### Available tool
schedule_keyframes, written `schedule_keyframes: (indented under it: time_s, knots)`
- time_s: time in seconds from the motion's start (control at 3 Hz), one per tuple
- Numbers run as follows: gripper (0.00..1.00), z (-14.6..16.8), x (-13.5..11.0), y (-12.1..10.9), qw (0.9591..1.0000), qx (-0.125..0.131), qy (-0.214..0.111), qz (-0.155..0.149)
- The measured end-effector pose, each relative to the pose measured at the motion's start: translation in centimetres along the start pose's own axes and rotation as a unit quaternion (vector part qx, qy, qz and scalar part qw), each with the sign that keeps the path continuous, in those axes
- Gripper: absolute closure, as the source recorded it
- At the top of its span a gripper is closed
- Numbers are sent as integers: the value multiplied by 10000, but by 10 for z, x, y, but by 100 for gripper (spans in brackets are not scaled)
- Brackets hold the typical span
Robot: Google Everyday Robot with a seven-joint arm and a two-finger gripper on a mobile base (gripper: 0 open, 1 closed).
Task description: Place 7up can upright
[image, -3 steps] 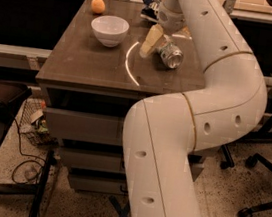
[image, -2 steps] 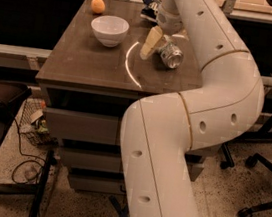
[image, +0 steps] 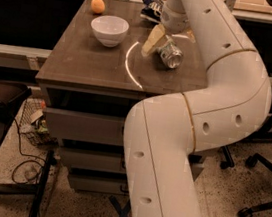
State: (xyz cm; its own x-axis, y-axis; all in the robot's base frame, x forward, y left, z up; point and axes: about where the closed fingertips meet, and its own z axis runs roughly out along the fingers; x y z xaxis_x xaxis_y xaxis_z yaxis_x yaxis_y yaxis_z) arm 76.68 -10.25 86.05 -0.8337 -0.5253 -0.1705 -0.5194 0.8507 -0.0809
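Silvery 7up can — one — beside pincer, one bowl, one orange

1. A dark brown wooden table with grey drawers beneath carries four things.
2. Toward the back sit a round orange fruit, a white ceramic bowl and a dark blue-and-white snack bag.
3. A small silvery 7up can lies on its side, with the robot's gripper at it.

No lettering legible, seemingly, on the 7up can or snack bag; pincer at the can.
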Motion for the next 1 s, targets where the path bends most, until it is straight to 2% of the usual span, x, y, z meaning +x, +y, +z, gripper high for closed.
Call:
schedule_keyframes:
  time_s: [0.33,1.0]
  knots:
    - [0,0,0,0,10000,-9,-2,19]
    - [0,13,-6,1,9991,222,171,330]
